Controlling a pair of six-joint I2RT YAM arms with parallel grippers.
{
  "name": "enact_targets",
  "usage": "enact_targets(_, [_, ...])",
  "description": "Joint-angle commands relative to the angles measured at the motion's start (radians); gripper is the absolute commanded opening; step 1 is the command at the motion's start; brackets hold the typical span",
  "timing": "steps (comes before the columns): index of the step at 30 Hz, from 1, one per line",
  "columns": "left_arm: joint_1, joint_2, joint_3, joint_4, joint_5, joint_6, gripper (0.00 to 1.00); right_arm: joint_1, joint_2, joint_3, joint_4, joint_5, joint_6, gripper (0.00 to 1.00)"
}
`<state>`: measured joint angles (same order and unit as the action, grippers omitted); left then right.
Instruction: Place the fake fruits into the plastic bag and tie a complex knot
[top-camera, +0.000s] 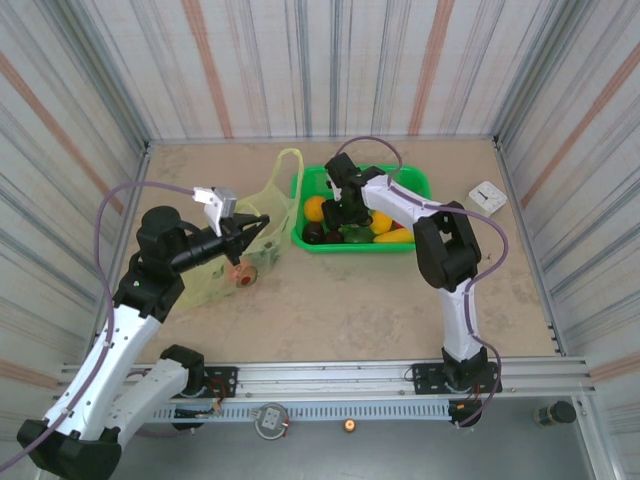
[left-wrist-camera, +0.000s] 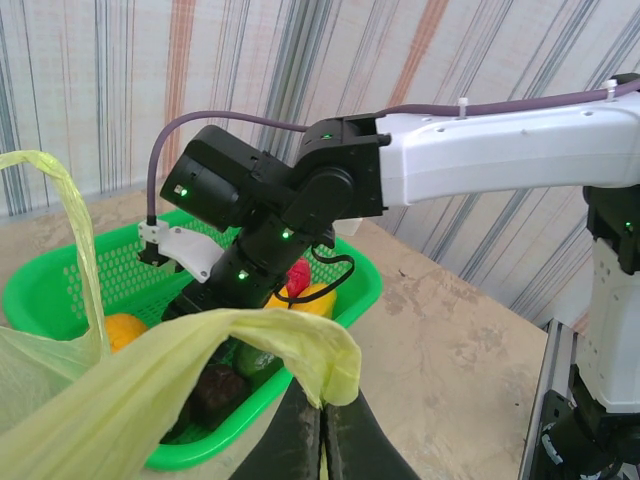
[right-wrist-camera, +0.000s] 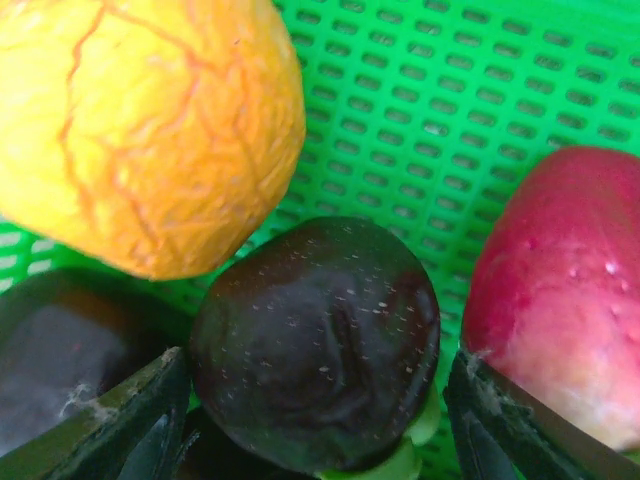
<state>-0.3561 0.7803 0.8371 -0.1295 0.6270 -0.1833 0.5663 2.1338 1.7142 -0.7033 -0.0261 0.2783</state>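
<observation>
Two grippers are working: I am holding the left gripper (left-wrist-camera: 322, 425) pinched shut on the plastic bag (left-wrist-camera: 150, 390) rim, lower centre. The right gripper (right-wrist-camera: 315, 400) is hanging open inside the green basket (right-wrist-camera: 450, 90), its fingers (right-wrist-camera: 120, 430) straddling a dark brown fruit (right-wrist-camera: 315, 340) mid-frame, with an orange fruit (right-wrist-camera: 150, 130) upper left and a red fruit (right-wrist-camera: 560, 290) at right.

In the green basket (right-wrist-camera: 450, 100) the spread jaws of the right gripper (right-wrist-camera: 312, 415) straddle a dark fruit (right-wrist-camera: 315, 330), crowded by an orange fruit (right-wrist-camera: 150, 130) at 11 o'clock and a red fruit (right-wrist-camera: 560, 290) at 3, while from above the plastic bag (top-camera: 268, 205) pinched by the left gripper (top-camera: 250, 232) blocks the basket's 9 o'clock and bare bench (top-camera: 350, 300) lies open at 6.
</observation>
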Motion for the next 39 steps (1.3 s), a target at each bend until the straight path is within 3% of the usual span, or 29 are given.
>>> enact_targets(1, [-0.008, -0.002, -0.007, 0.002, 0.007, 0.015, 0.0, -0.005, 0.051, 0.043, -0.022, 0.015, -0.006, 0.69])
enact_targets(6, [-0.008, -0.001, -0.008, 0.003, 0.008, 0.015, 0.0, -0.022, 0.098, 0.083, -0.003, -0.016, 0.016, 0.68])
enact_targets(11, [-0.007, -0.001, -0.008, 0.002, 0.007, 0.016, 0.0, -0.023, 0.092, 0.087, 0.004, -0.039, 0.021, 0.58])
enact_targets(18, [-0.007, -0.001, -0.007, 0.002, 0.007, 0.015, 0.0, -0.05, -0.099, -0.062, 0.086, -0.061, 0.031, 0.53])
enact_targets(23, [-0.008, -0.002, -0.01, 0.003, 0.008, 0.015, 0.0, -0.084, -0.275, -0.202, 0.214, -0.228, 0.064, 0.52])
enact_targets(27, [-0.007, -0.003, -0.008, 0.0, 0.004, 0.018, 0.0, -0.095, -0.35, -0.242, 0.214, -0.334, 0.073, 0.49])
enact_targets(31, [-0.007, -0.004, -0.012, -0.001, 0.003, 0.018, 0.0, -0.095, -0.443, -0.339, 0.356, -0.523, 0.147, 0.47])
enact_targets(35, [-0.008, -0.001, -0.011, 0.003, 0.003, 0.018, 0.0, -0.044, -0.464, -0.333, 0.419, -0.68, 0.169, 0.47])
enact_targets(39, [-0.007, -0.002, -0.013, 0.003, 0.003, 0.019, 0.0, 0.044, -0.453, -0.3, 0.516, -0.713, 0.205, 0.48])
